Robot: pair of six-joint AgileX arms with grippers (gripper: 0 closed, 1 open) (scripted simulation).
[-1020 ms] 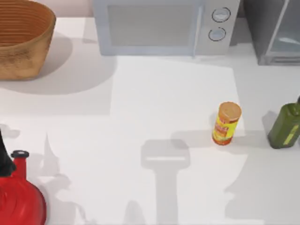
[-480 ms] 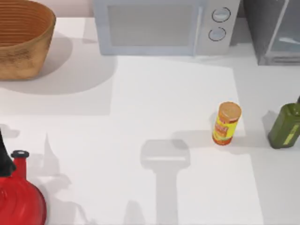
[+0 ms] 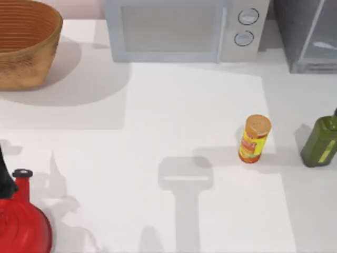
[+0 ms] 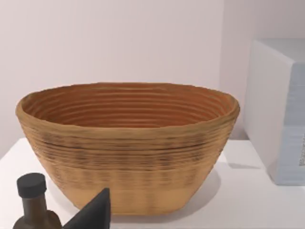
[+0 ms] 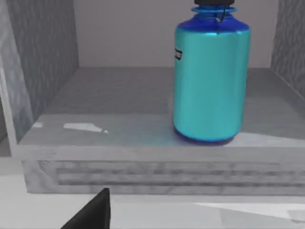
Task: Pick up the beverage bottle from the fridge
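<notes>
Barely anything has shifted since a second ago: on the top view the objects sit where they were, and just the pale shadow edge at the table's lower right has crept along a bit.

The white table has loads of open room in the middle. At the back edge stands the light-grey microwave with two round dials, and right of it, in the far right corner, the dark grey box-shaped fridge. The brown woven basket fills the far left corner.

The right wrist camera looks straight into the fridge's open compartment, level with its floor. The small round beverage bottle with teal body and blue shoulders stands upright there, long axis vertical, cap up, near the front lip with free shelf beside it. A dark fingertip pokes in; can't tell how wide the right fingers are, same for the left.

Yellow-red canister and olive-green bottle stand well apart near the right edge.
</notes>
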